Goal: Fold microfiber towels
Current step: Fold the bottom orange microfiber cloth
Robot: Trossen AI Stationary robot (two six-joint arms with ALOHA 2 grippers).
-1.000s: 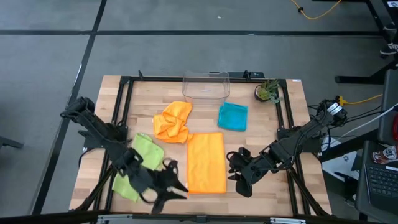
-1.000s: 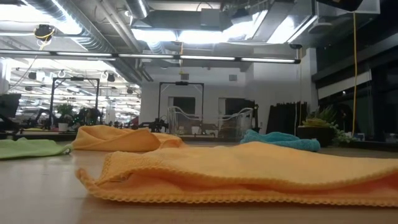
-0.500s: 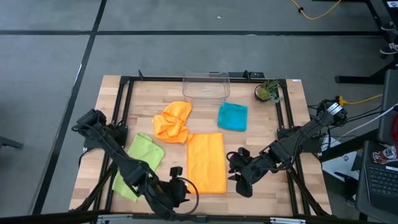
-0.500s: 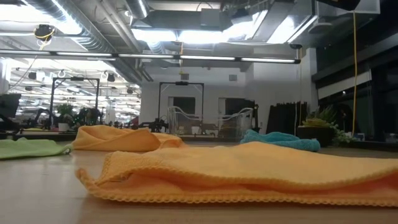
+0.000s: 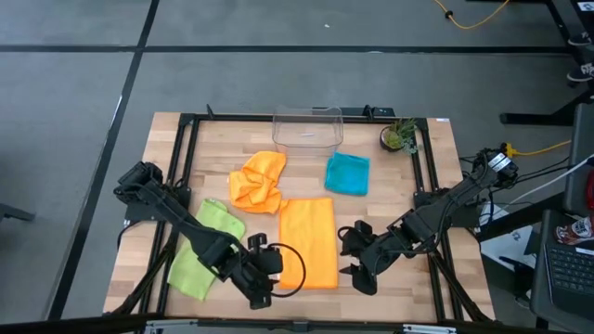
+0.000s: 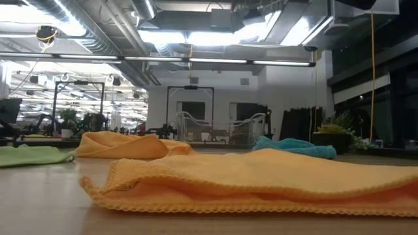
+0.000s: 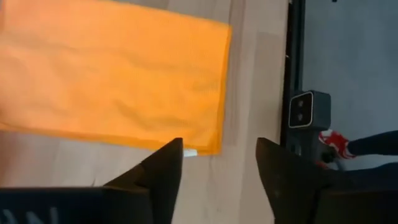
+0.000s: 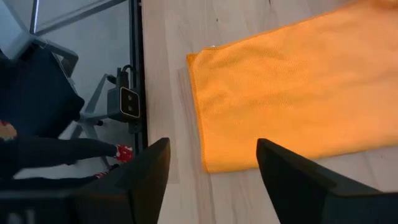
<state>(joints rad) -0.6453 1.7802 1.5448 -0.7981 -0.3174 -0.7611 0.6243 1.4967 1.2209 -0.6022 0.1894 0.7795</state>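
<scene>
wooden table (image 5: 436, 158), folded orange towel (image 5: 308, 243) flat, left gripper (image 5: 269, 278) and right gripper (image 5: 351, 252) both released beside it

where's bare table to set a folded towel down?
Free: the right strip between the teal towel, the plant and the right gripper, and the back-left corner, left of the crumpled orange towel. Crowded: the middle and front, with the flat orange towel, green towel and left gripper.

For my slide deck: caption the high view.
Both open grippers, left and right, flank the folded orange towel on the table.
</scene>
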